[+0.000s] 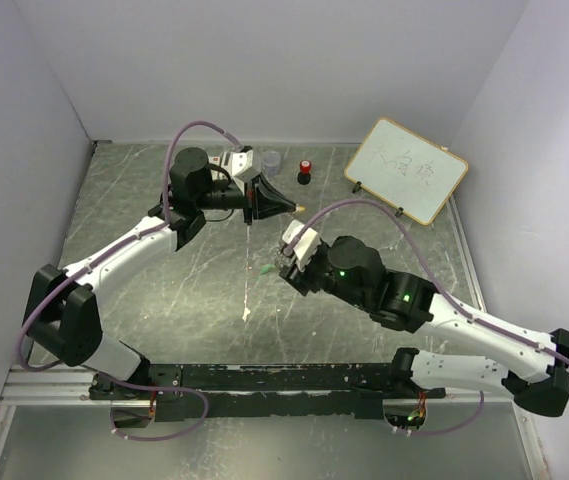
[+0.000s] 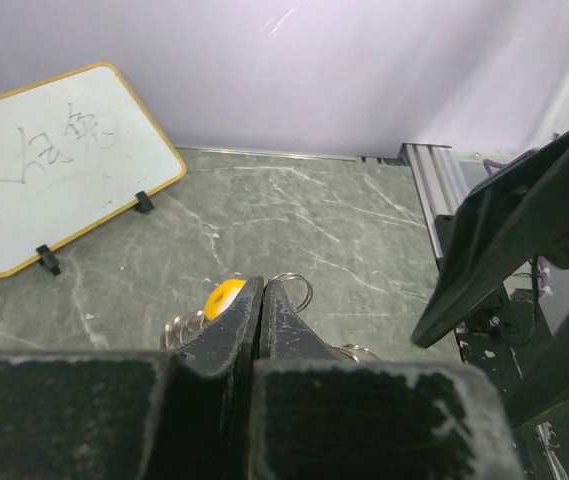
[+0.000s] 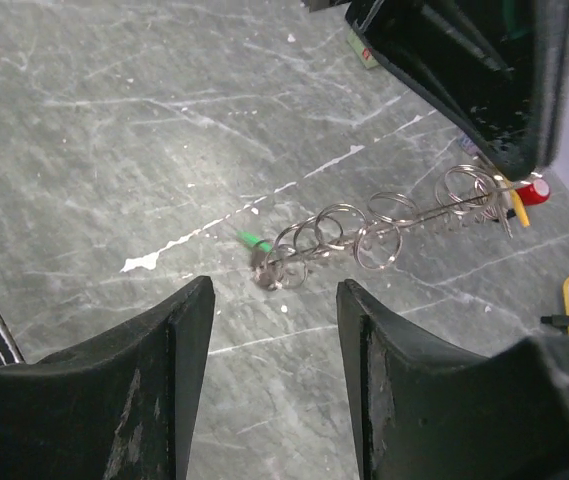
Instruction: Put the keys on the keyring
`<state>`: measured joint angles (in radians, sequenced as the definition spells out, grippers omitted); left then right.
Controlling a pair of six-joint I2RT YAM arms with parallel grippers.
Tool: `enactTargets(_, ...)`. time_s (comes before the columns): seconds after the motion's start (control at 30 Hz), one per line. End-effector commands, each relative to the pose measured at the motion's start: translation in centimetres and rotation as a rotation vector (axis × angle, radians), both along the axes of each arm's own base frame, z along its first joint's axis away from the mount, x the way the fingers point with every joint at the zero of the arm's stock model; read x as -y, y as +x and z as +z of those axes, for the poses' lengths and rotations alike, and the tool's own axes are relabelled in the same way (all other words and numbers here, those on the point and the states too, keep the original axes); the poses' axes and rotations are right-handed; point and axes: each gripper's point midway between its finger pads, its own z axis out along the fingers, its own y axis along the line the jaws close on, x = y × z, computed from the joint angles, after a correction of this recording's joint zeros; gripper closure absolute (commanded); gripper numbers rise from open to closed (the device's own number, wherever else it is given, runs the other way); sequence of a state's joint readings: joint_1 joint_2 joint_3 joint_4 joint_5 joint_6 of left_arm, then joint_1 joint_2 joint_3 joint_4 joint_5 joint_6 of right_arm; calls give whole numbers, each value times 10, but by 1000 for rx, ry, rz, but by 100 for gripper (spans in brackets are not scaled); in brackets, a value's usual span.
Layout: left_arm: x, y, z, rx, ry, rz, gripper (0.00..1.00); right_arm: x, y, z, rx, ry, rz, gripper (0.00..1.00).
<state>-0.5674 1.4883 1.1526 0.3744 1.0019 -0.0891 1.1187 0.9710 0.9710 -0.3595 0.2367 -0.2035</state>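
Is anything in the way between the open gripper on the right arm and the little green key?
Yes: in the right wrist view coiled wire lies between the open right gripper and the green key at the end of the keyring.

Dark grey-green marbled tabletop (image 1: 134, 210), veined and scuffed with pale streaks; midway along the far edge, a grey round cup (image 1: 271, 160) just beside a red-capped black knob (image 1: 305, 170); towards the far right corner, a small whiteboard (image 1: 406, 170) propped on black feet; near the middle, a green key (image 1: 262, 268), contact with the surface unclear.
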Motion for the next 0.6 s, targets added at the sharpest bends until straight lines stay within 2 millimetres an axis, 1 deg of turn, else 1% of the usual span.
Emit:
enactTargets(0.0,3,17,36,87,-76,78,93,12,-3,31,13,133,-47,47)
enactTargets(0.17,3,29,39,75,-88,143,93,40,-1,35,4,173,-160,43)
enactTargets(0.23,2,33,38,64,-89,167,93,53,3,38,-2,205,-237,38)
enactTargets(0.33,1,36,41,58,-96,192,93,68,8,46,4,239,-323,34)
enactTargets(0.43,0,38,42,51,-100,210,93,74,11,49,6,255,-366,31)
enactTargets(0.57,-2,40,44,47,-102,229,93,76,15,48,-4,254,-404,31)
